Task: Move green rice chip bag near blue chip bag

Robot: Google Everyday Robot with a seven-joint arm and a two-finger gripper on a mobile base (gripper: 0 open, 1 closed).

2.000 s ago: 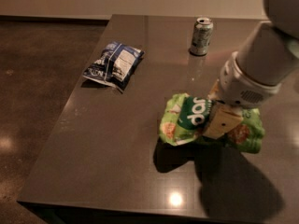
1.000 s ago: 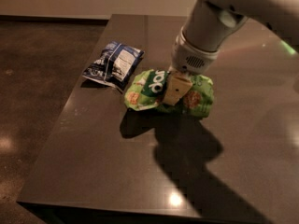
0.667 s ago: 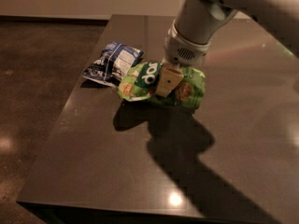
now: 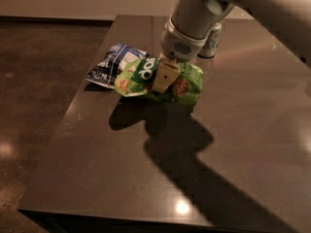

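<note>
My gripper (image 4: 164, 81) is starting to open around the green rice chip bag (image 4: 184, 85), at its middle; one tan finger (image 4: 163, 76) shows in front of the bag. The bag is crumpled and over the dark table (image 4: 146, 169), with its shadow below it. Its left end overlaps the right edge of the blue chip bag (image 4: 111, 65), which lies flat near the table's left edge. Whether the two bags touch I cannot tell.
A silver-green drink can (image 4: 212, 41) stands upright behind my arm at the back of the table. The table's left edge drops to a dark floor (image 4: 39, 81) just left of the blue bag.
My gripper has carried the green rice chip bag leftward and toward the back of the table, from the table's middle right to right beside the blue chip bag.
</note>
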